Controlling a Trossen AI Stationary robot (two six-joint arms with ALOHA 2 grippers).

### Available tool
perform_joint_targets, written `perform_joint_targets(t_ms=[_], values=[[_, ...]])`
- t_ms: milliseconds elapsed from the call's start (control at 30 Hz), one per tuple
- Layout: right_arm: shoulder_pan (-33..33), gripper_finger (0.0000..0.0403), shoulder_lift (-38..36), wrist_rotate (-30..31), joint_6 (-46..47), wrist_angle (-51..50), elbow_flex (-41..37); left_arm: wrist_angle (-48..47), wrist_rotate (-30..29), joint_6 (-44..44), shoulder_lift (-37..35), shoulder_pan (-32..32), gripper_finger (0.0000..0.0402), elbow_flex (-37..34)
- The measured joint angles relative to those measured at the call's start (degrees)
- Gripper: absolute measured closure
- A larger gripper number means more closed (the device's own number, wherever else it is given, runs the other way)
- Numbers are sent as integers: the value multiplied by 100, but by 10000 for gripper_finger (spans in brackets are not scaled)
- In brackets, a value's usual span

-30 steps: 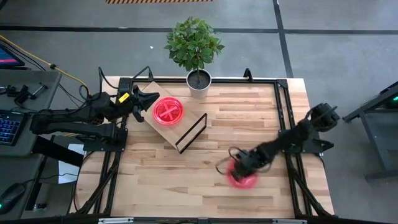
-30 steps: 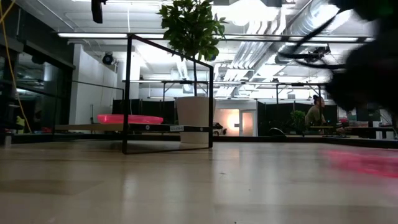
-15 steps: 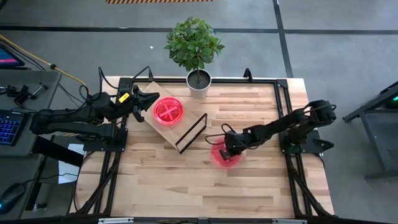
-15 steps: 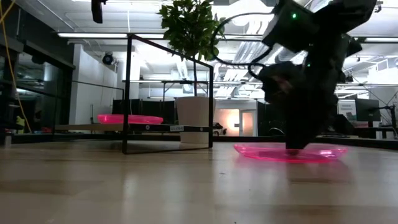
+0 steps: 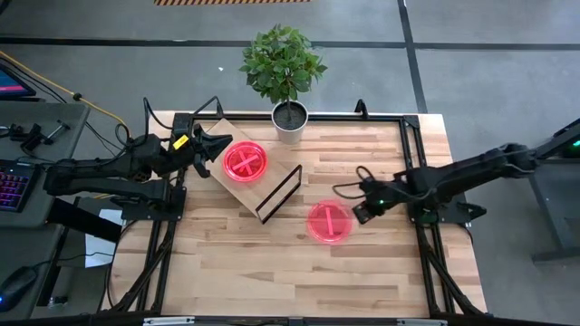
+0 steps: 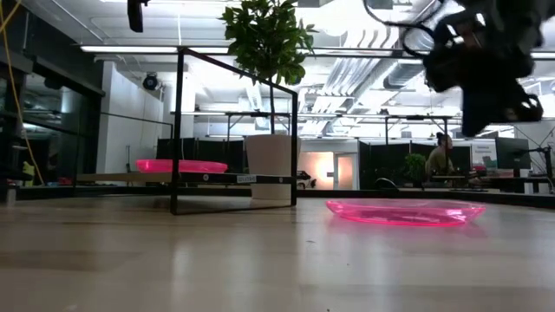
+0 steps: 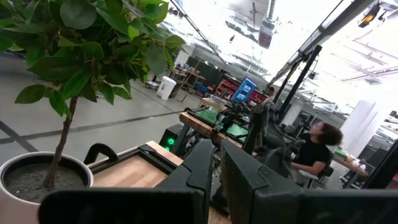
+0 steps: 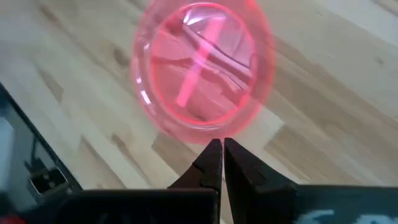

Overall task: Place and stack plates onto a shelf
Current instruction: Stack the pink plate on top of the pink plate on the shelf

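One pink-red plate (image 5: 246, 162) lies flat on the shelf (image 5: 210, 129), a light board with a black wire leg (image 5: 279, 193); in the low view this plate (image 6: 181, 165) sits on the board (image 6: 182, 178). A second plate (image 5: 329, 222) lies flat on the tabletop (image 6: 405, 211) to the right of the shelf. My right gripper (image 5: 361, 212) hangs shut above the table just right of that plate (image 8: 202, 74), clear of it (image 6: 486, 78). My left gripper (image 5: 214, 145) is shut over the shelf's left end, beside the shelf plate. The other plates are out of view.
A potted plant (image 5: 288, 116) stands at the table's far edge behind the shelf, and shows close in the left wrist view (image 7: 37, 180). The black frame rails (image 5: 412, 154) run along the table's sides. Bare tabletop (image 5: 272, 272) spreads toward the near edge.
My right gripper slid a plate from the table's near right part toward the shelf, flat on the tabletop. It then drew back up and to the right. The plate stays where it was left.
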Motion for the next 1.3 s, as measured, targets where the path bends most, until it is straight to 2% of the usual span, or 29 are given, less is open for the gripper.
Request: perform_joint_targets(t_ms=[100,300,400,500,667,767,1033,1300], values=[[-71,402,-525,12,506,334,-618,0,0,-2,0,0,378,0],[-100,394,-938,582,1854,2256,-2102,0,-4,-85,0,0,378,0],[-98,362,-900,702,2353,3242,-2668,2,-15,-105,0,0,378,0],[-83,313,-906,822,2536,3761,-2959,2,-20,-142,0,0,378,0],[-83,233,-843,926,2499,3725,-2976,0,-28,-146,0,0,378,0],[-83,210,-661,1264,2636,3812,-2976,0,-122,-149,0,0,378,0],[-30,205,297,1439,2649,4564,-2895,-2,-175,-146,0,0,378,0],[142,205,1392,1817,2492,4525,-2212,-7,-175,-146,0,-1,378,0]])
